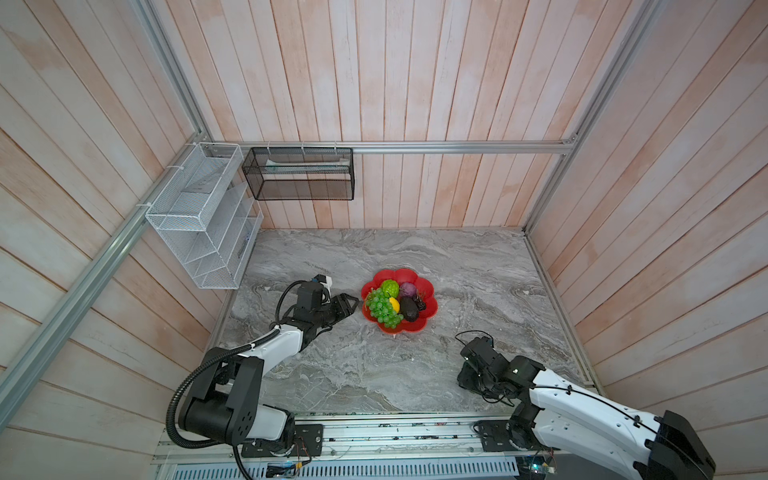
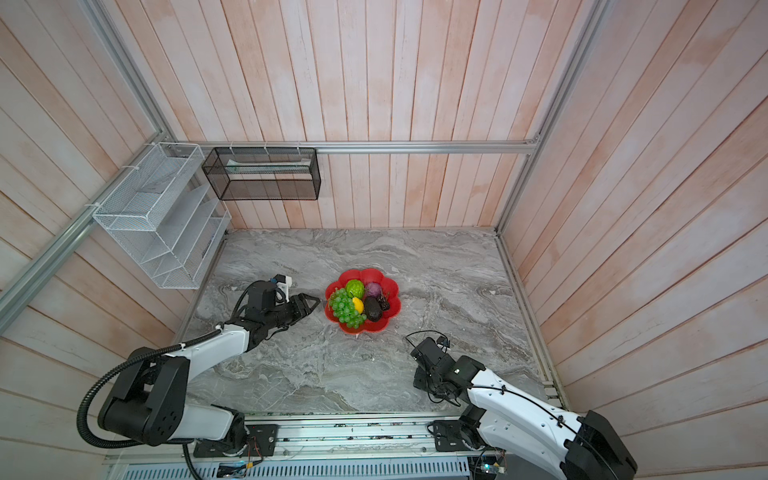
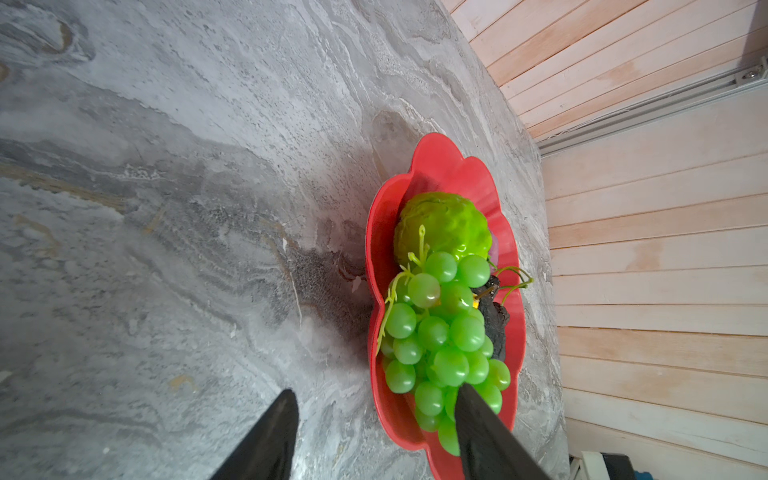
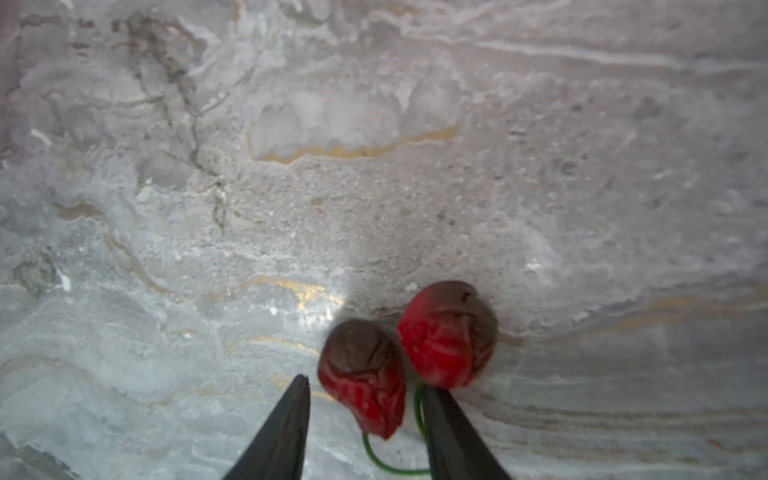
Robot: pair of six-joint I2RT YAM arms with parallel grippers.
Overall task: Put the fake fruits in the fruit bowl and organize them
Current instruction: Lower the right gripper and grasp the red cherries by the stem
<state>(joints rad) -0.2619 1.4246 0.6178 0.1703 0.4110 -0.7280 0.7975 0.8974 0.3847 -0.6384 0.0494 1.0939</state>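
Marbled grey bench (image 1: 332, 374) fills the floor of the wood-panelled booth, and most of it lies bare. Your fruit bowl (image 1: 399, 275) sits mid-bench, already carrying the grape bunch (image 1: 382, 309), lime-green ball (image 1: 390, 287), purple ball (image 1: 408, 289), lemon (image 1: 394, 306), avocado (image 1: 409, 309) and some dark berries (image 1: 422, 302).

As far as I can judge, all that remains is the pair of red berries (image 4: 446, 332) lying on the bench at your right gripper (image 4: 365, 384), well apart from the bowl. That gripper stands partly open with nothing clamped. The darker berry sits between its fingers, the redder one lies just past one fingertip, and the green stems (image 4: 419, 407) loop back beside that finger.

So the step in hand is the pick. You likely need to close on a berry or the stems, lift, then carry them ahead to the bowl.

Your left gripper (image 1: 355, 304) is open and empty, its tips just short of the bowl's rim with the grapes straight ahead. A nudge there could shift the bowl.

Bare bench lies between the right gripper and the bowl. The bench's front edge is near behind it.
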